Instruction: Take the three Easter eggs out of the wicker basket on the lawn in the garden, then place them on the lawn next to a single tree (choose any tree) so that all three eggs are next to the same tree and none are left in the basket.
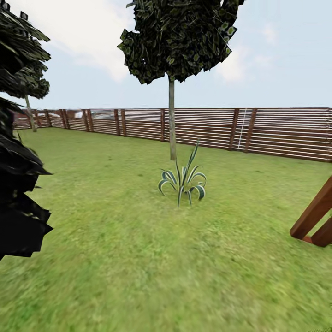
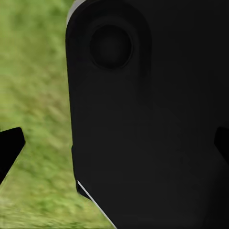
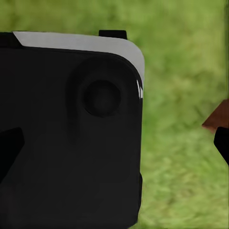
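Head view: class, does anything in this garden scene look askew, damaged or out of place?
Nothing stands out. The thin-trunked, round-crowned tree stands upright on the green lawn, the striped spiky plant before it looks intact, and the brown slatted fence runs unbroken. The slanted reddish wooden beams are cropped, so unclear.

From my head camera I count: one thin-trunked tree (image 1: 172,120), a second far off (image 1: 30,113), one spiky striped plant (image 1: 183,179), one black columnar tree (image 1: 16,184), one slatted fence (image 1: 276,131).

Left tool (image 2: 114,143): black fingertips (image 2: 9,148) at opposite frame edges, spread wide, nothing between; dark robot body panel (image 2: 143,119) close ahead. Right tool (image 3: 114,145): fingertips (image 3: 9,148) likewise apart, facing a black panel (image 3: 67,143).
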### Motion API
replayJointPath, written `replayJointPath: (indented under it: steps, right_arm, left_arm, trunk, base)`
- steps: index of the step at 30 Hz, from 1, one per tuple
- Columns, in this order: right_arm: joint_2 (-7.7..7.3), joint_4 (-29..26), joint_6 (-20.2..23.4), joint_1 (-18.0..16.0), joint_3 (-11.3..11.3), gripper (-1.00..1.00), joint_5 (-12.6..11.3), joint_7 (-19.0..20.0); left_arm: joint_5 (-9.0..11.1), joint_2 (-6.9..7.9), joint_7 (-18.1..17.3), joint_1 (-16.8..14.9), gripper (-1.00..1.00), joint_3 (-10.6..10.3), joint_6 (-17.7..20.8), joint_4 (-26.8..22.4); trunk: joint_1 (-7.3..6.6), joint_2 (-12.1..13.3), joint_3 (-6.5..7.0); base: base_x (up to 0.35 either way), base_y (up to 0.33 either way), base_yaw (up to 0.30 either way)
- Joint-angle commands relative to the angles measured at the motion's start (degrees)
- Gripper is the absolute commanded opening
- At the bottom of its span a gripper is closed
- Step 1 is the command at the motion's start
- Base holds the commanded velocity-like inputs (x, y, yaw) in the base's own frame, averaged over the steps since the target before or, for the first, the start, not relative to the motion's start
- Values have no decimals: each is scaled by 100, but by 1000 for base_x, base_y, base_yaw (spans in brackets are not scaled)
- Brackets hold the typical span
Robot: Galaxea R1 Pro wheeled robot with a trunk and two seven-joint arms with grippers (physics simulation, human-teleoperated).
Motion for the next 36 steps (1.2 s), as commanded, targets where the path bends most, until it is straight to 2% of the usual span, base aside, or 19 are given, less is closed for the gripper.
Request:
replayJointPath:
  steps: [1, 10, 31, 36]
  right_arm:
    - [0, 7, -3, -6, 1, 100, 4, -4]
    - [0, 7, 1, -6, 1, 100, 4, -4]
    - [0, 7, 2, -6, 1, 100, 4, -4]
    - [-4, 7, 33, -6, 1, 100, 4, -4]
  left_arm:
    - [1, 1, -1, 5, 100, 1, 3, -14]
    - [1, 1, -1, 5, 100, 1, 3, -14]
    - [1, 1, -1, 5, 100, 1, -3, -14]
    - [-13, 1, -1, 5, 100, -6, -19, -10]
  trunk:
    - [4, -2, -5]
    - [4, -2, -5]
    - [4, -2, -5]
    - [4, -2, -5]
  base:
    - [336, 0, -294]
    - [336, 0, -213]
    - [334, 0, -6]
    - [121, 0, 0]
